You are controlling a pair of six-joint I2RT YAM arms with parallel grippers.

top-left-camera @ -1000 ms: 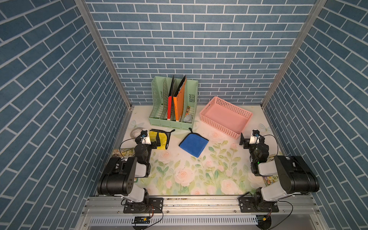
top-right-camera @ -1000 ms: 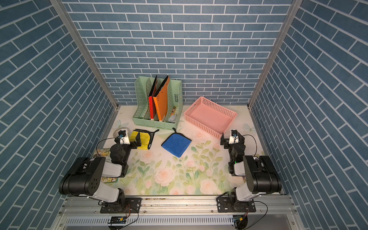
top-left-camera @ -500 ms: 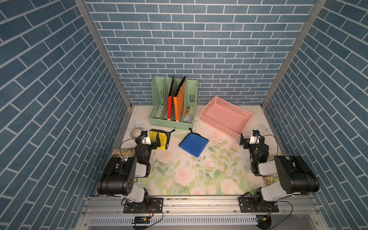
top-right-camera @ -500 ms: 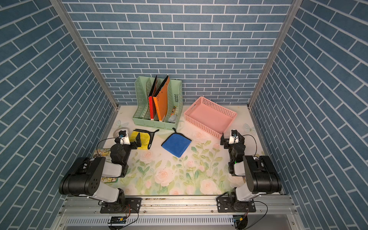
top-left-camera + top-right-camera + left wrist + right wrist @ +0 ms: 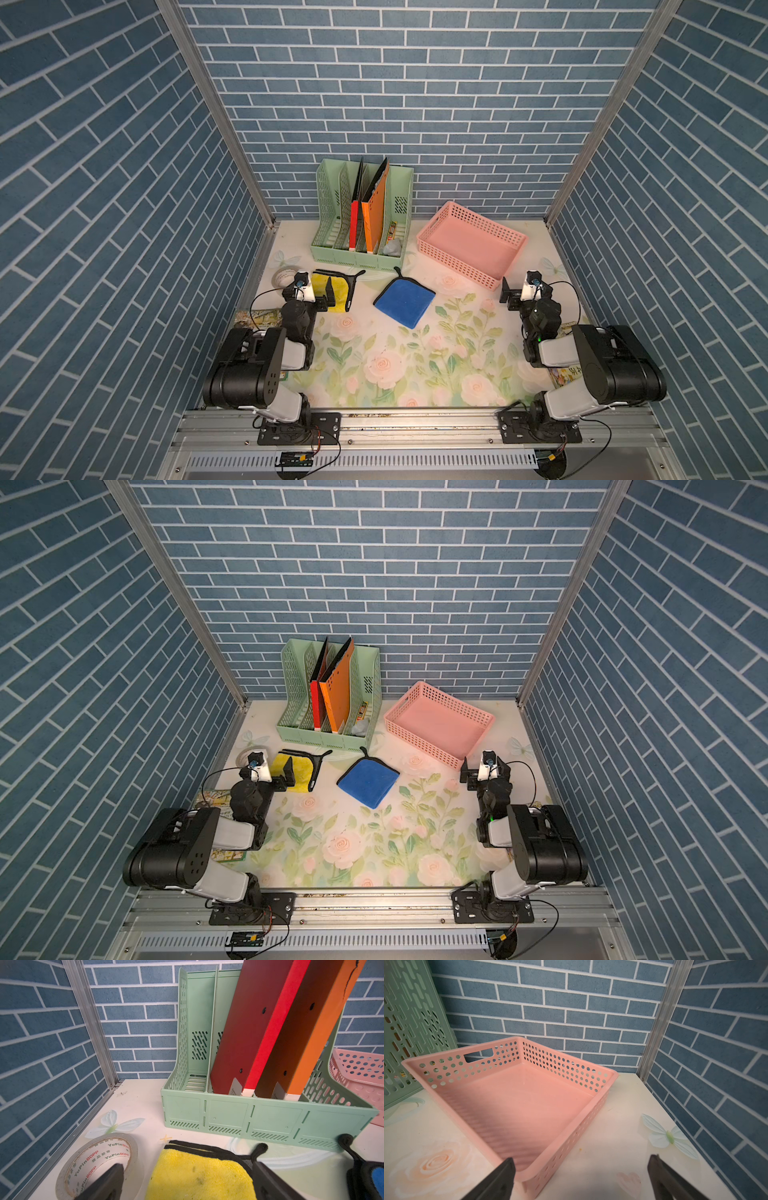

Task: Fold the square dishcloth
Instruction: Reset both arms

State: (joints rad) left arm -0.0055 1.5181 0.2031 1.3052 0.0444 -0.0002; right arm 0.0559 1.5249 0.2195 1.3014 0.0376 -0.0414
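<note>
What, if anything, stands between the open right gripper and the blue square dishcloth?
Nothing visible does. Only bare floral table mat lies between the right gripper and the blue square dishcloth. The pink perforated plastic basket sits farther back, beside that path.

Arms folded low, perhaps resting; left claw and right claw gape empty.

Floral table: green file rack and pink basket at the back edge, blue dishcloth centre, yellow cloth and tape roll near the left edge
</note>
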